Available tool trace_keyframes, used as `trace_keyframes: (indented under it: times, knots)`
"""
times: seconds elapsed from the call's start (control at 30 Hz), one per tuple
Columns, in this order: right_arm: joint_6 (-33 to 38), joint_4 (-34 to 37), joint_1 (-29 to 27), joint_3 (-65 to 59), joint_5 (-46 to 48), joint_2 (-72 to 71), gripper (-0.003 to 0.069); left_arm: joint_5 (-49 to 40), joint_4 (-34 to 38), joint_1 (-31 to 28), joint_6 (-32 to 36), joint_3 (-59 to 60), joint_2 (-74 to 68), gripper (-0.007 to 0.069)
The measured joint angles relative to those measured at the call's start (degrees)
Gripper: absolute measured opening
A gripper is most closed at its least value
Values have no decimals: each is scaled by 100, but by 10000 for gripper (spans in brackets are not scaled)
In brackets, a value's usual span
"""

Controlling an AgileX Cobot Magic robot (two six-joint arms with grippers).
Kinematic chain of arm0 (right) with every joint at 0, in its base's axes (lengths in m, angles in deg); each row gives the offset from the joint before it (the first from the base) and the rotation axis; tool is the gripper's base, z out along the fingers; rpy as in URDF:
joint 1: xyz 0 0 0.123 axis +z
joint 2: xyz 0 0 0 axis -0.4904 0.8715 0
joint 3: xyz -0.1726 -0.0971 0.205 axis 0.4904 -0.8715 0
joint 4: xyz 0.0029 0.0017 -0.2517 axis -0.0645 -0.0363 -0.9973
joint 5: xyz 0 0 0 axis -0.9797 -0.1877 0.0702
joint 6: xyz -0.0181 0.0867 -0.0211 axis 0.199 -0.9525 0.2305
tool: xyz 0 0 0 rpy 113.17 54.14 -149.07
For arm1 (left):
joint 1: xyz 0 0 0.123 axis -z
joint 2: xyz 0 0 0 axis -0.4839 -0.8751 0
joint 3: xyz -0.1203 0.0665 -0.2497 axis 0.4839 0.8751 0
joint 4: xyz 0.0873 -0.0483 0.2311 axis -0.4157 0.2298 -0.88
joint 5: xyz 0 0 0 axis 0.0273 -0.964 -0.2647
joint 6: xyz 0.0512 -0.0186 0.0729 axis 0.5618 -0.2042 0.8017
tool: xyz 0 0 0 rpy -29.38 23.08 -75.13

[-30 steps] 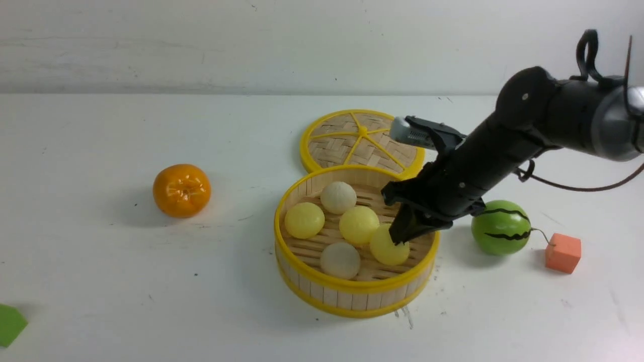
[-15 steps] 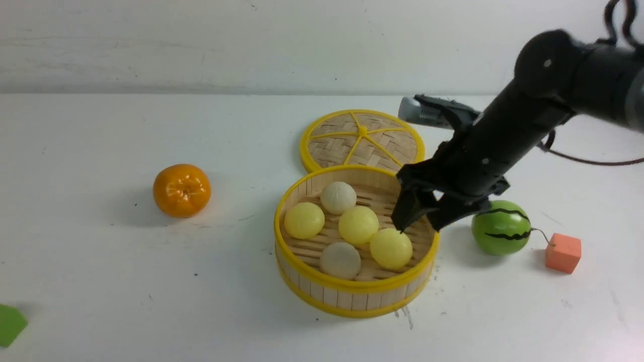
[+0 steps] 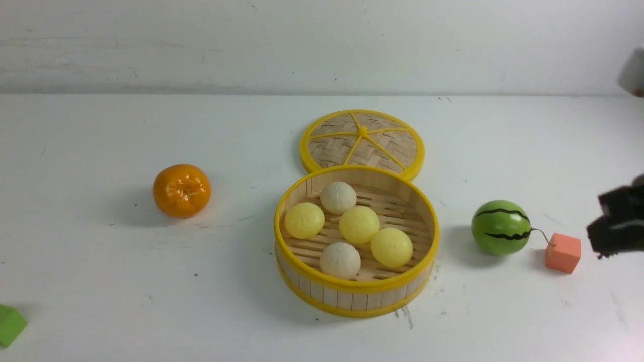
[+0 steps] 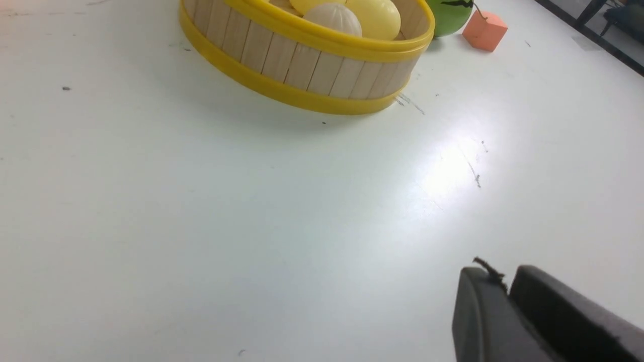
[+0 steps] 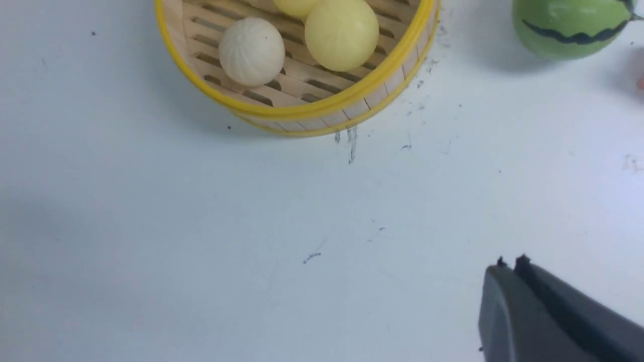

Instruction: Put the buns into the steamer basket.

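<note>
The steamer basket (image 3: pixel 352 296) stands mid-table with several buns inside. Two are cream-white and pleated (image 3: pixel 338 197) (image 3: pixel 340 260); three are smooth pale yellow (image 3: pixel 304 220) (image 3: pixel 358 224) (image 3: pixel 391 247). My right gripper (image 3: pixel 598 246) is a blurred dark shape at the right edge, past the orange cube, shut and empty; the right wrist view shows its jaws (image 5: pixel 510 264) pressed together over bare table, well away from the basket (image 5: pixel 302 108). My left gripper (image 4: pixel 503 276) appears only in the left wrist view, shut on nothing, over bare table short of the basket (image 4: pixel 302 65).
The woven lid (image 3: pixel 362 143) lies flat just behind the basket. An orange (image 3: pixel 181 190) sits to the left. A green watermelon ball (image 3: pixel 501 227) and an orange cube (image 3: pixel 562 252) sit to the right. A green block (image 3: pixel 9 324) is at the front left edge.
My right gripper let go of the pale yellow bun in the basket, drew back to the right edge of the front view and shut. The bun stays in the basket.
</note>
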Motion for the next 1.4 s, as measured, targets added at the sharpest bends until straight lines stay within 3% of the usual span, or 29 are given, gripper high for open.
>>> trace_keyframes:
  times: [0.3, 0.63, 0.73, 0.87, 0.93, 1.0, 1.13, 1.4]
  knots:
    - [-19, -269, 0, -1237, -339, -1797, -10, -6, 0, 0, 0, 0, 0, 86]
    - [-19, -417, -6, -1477, 84, -2865, -5, -12, 0, 0, 0, 0, 0, 92]
    - [20, -468, -154, -1826, -482, -3183, -5, -12, 0, 0, 0, 0, 0, 96]
    - [483, -655, -677, -3534, -2641, -4097, -3, -16, 0, 0, 0, 0, 0, 99]
    - [587, -691, -800, -4016, -3066, -4397, -3, -16, 0, 0, 0, 0, 0, 99]
    - [643, -735, -1047, -5296, -3936, -5098, -2, -16, 0, 0, 0, 0, 0, 99]
    - [493, -735, -1260, -6309, -4266, -5781, -2, -16, 0, 0, 0, 0, 0, 99]
    - [431, -847, -1314, -6355, -4113, -5863, 1, -22, 0, 0, 0, 2, 6, 102]
